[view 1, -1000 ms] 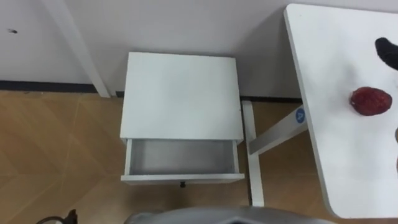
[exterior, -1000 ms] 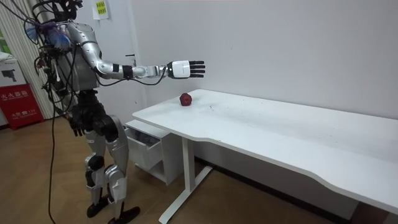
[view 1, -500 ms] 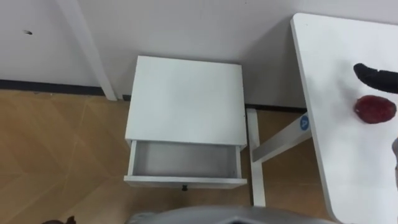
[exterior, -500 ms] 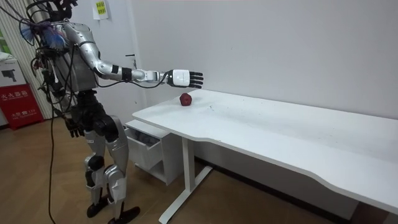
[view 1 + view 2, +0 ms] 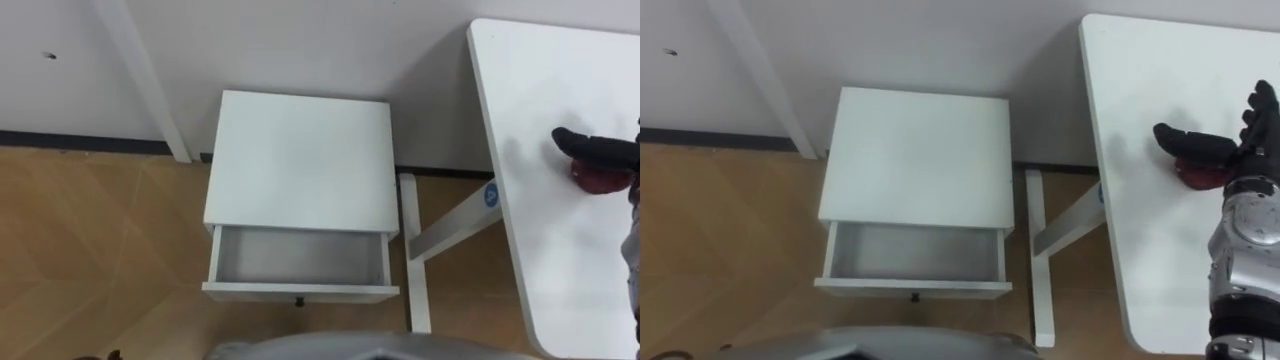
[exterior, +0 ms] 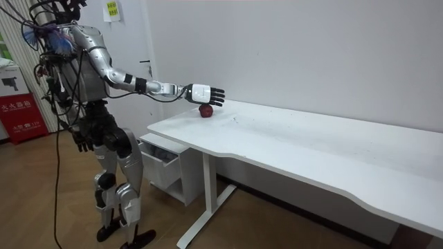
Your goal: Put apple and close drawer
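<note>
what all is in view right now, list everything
apple: one, red, on the table near its wall-side end, under the right hand
table: one, white, to the robot's right
bedside cabinet: one, white, against the wall, left of the table
drawer: one, white, pulled open at the cabinet's front
floor: one, light brown wood, around the cabinet
sign: one, red, at the room view's left edge
right hand: one, dark, fingers spread over the apple, arm stretched out over the table
left hand: one, dark, hanging by the robot's hip in the room view
</note>
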Controlling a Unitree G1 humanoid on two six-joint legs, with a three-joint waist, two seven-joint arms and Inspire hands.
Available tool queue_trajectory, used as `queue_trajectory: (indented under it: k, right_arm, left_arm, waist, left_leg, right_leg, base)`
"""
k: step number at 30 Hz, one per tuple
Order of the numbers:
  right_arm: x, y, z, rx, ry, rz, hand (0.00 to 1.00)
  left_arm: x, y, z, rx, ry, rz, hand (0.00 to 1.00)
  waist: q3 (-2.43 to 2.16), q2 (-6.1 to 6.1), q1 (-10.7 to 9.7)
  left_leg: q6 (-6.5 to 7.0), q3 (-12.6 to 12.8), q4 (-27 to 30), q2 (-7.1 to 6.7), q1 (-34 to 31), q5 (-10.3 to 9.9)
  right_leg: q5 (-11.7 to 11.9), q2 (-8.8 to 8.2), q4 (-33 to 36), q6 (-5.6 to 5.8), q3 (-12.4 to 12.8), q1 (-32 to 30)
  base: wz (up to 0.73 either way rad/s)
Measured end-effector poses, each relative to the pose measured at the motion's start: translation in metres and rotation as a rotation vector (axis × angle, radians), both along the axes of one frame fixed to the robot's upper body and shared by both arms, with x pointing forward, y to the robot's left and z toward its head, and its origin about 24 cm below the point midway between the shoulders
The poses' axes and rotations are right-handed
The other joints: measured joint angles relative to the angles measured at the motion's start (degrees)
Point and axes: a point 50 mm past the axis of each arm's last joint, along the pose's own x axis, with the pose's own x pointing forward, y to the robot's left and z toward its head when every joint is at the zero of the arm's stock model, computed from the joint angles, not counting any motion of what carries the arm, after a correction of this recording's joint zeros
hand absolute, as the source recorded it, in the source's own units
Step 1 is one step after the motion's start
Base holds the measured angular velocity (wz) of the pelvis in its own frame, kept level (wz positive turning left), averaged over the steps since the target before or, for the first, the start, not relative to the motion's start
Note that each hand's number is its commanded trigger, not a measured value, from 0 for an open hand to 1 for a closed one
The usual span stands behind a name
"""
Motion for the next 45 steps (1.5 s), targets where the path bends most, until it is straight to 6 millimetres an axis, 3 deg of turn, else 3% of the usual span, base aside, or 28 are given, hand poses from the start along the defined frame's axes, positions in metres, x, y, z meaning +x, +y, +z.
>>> queue_trajectory:
  k: [5, 9, 14, 17, 18, 19, 20, 27, 39, 45]
  right_arm:
    - [-0.005, 0.003, -0.008, 0.01, 0.037, 0.028, 0.0]
    - [-0.016, 0.007, -0.028, 0.021, 0.129, 0.043, 0.0]
    - [-0.017, 0.007, -0.029, -0.023, 0.154, 0.067, 0.0]
    - [-0.017, 0.008, -0.029, -0.035, 0.164, 0.074, 0.0]
    - [-0.018, 0.008, -0.03, -0.041, 0.17, 0.078, 0.24]
    - [-0.018, 0.008, -0.031, -0.046, 0.176, 0.082, 0.73]
    - [-0.018, 0.009, -0.031, -0.047, 0.178, 0.082, 1.0]
    - [-0.02, 0.006, -0.032, -0.086, 0.197, 0.072, 1.0]
    - [-0.02, 0.009, -0.032, -0.149, 0.214, 0.097, 1.0]
    - [-0.009, 0.028, -0.029, -0.224, 0.233, 0.246, 1.0]
  left_arm:
    - [0.002, 0.0, 0.0, -0.001, 0.001, -0.018, 0.0]
    - [0.0, -0.003, -0.003, -0.015, 0.041, -0.042, 0.0]
    - [0.001, -0.004, -0.004, -0.019, 0.042, -0.051, 0.0]
    - [0.001, -0.004, -0.004, -0.019, 0.041, -0.051, 0.0]
    - [0.001, -0.004, -0.004, -0.019, 0.042, -0.051, 0.0]
    - [0.001, -0.004, -0.004, -0.019, 0.042, -0.051, 0.0]
    - [0.001, -0.004, -0.004, -0.019, 0.042, -0.051, 0.0]
    - [0.0, -0.004, -0.004, -0.019, 0.043, -0.048, 0.0]
    - [0.001, -0.004, -0.003, -0.02, 0.032, -0.063, 0.0]
    - [0.005, -0.006, -0.004, -0.032, 0.03, -0.089, 0.0]
  waist:
    - [0.01, 0.13, -0.1]
    - [0.05, 0.35, -0.1]
    - [-0.08, 0.7, 0.0]
    - [-0.38, 0.43, 0.0]
    - [-0.44, 0.29, 0.0]
    - [-0.46, 0.14, 0.0]
    - [-0.44, 0.08, 0.0]
    - [-0.21, -0.47, -0.2]
    - [-0.18, -0.23, 0.0]
    - [-0.13, -0.12, 0.3]
  left_leg:
    - [0.0, 0.0, 0.1, 0.0, 0.1, 0.0]
    - [0.0, 0.1, 0.2, -0.01, 0.0, 0.0]
    - [-0.02, 0.0, 0.0, 0.03, -0.1, 0.0]
    - [-0.02, 0.0, 0.0, 0.02, 0.0, 0.0]
    - [-0.02, -0.1, 0.0, 0.01, 0.0, 0.0]
    - [-0.02, -0.1, 0.0, 0.0, 0.0, 0.0]
    - [-0.02, -0.1, 0.0, 0.0, 0.0, 0.0]
    - [-0.02, -0.1, 0.0, 0.02, 0.0, 0.0]
    - [-0.03, 0.0, 0.1, 0.07, 0.1, 0.0]
    - [-0.03, 0.2, -0.1, 0.09, 0.2, 0.0]
  right_leg:
    - [0.0, -0.03, 0.0, 0.0, 0.0, 0.1]
    - [0.0, -0.04, 0.0, 0.0, 0.1, 0.2]
    - [0.0, 0.06, 0.0, -0.08, 0.0, 0.2]
    - [0.1, 0.07, 0.0, -0.08, 0.0, 0.2]
    - [0.1, 0.07, 0.0, -0.08, 0.0, 0.2]
    - [0.1, 0.07, 0.0, -0.08, 0.0, 0.2]
    - [0.1, 0.07, 0.0, -0.08, 0.0, 0.2]
    - [0.0, 0.04, 0.0, -0.08, -0.1, 0.3]
    - [0.1, 0.11, 0.0, -0.1, 0.0, 0.5]
    - [0.1, 0.12, 0.0, -0.12, 0.2, 0.2]
  base:
    - [0.0]
    - [-0.01]
    - [0.0]
    - [0.0]
    - [0.0]
    - [0.0]
    - [0.0]
    - [0.0]
    - [0.0]
    - [-0.03]
